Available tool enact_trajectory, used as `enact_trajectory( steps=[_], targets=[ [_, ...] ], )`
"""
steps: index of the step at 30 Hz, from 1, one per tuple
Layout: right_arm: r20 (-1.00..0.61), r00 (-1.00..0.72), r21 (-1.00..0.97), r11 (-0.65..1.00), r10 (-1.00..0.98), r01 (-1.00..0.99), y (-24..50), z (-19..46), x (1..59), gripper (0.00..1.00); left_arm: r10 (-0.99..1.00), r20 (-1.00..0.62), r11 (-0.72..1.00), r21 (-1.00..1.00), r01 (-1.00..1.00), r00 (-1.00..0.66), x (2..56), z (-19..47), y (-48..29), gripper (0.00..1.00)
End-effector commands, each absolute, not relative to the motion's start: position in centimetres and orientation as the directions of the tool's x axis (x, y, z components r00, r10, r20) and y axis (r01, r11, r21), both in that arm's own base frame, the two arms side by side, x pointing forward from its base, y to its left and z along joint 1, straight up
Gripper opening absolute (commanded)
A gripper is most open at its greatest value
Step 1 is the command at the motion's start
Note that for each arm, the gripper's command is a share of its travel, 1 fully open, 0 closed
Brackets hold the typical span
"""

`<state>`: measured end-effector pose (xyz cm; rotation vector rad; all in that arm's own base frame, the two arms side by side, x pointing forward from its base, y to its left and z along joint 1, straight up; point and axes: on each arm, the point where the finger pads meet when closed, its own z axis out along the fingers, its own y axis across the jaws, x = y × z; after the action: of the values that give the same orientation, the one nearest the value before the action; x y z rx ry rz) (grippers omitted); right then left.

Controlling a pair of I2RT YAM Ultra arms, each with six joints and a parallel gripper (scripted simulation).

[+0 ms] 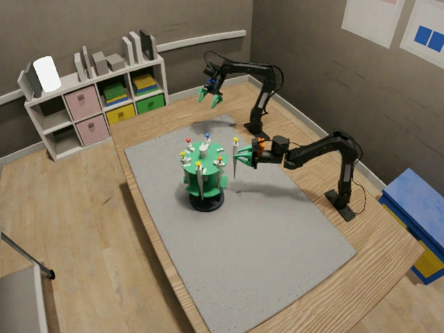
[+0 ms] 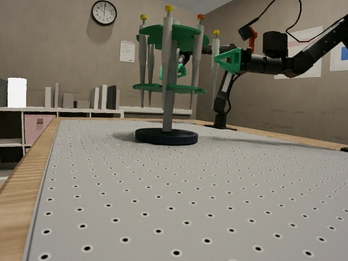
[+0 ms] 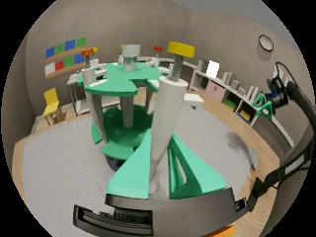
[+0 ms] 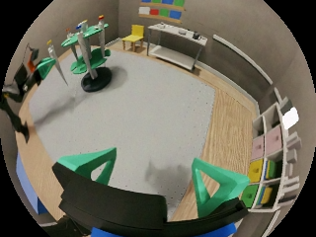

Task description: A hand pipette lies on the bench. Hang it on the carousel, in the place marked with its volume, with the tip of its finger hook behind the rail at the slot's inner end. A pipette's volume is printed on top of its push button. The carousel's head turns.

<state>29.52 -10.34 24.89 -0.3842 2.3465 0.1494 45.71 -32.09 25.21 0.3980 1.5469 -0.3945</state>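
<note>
Cannot read print on the yellow button [image 1: 235, 139] [image 2: 216, 32] [image 3: 181, 48] [image 4: 49, 42]. Clamps the upright pipette [image 1: 234, 166] [image 2: 215, 46] [image 3: 169, 109] [image 4: 60, 70] in the left gripper [image 1: 235, 156] [image 2: 215, 57] [image 3: 159, 134] [image 4: 56, 58]; holds the right gripper [image 1: 206, 103] [image 2: 169, 76] [image 3: 254, 109] [image 4: 155, 158] wide apart.

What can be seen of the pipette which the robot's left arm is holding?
The held pipette has a pale grey, plastic-looking body, narrowing to a thin lower tip. A yellow push button sits on a short grey stem; no volume is readable on it. A white finger hook sticks out near the top. It hangs nearly upright above the grey board, beside the carousel, gripped between the left hand's green fingers.
</note>
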Motion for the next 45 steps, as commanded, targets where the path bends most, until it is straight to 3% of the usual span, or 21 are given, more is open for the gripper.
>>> enact_trajectory(
  steps=[1,45],
  targets=[
    [-0.712,-0.663,-0.009,0.946,-0.234,-0.324,-10.6,25.29,29.86,1.0,-0.074,-0.994,0.874,-0.023,0.485,0.085,45.79,30.52,-32.05,0.12],
    [-0.712,-0.663,-0.009,0.946,-0.234,-0.324,-10.6,25.29,29.86,1.0,-0.074,-0.994,0.874,-0.023,0.485,0.085,45.75,31.18,-32.09,0.12]
  ],
)
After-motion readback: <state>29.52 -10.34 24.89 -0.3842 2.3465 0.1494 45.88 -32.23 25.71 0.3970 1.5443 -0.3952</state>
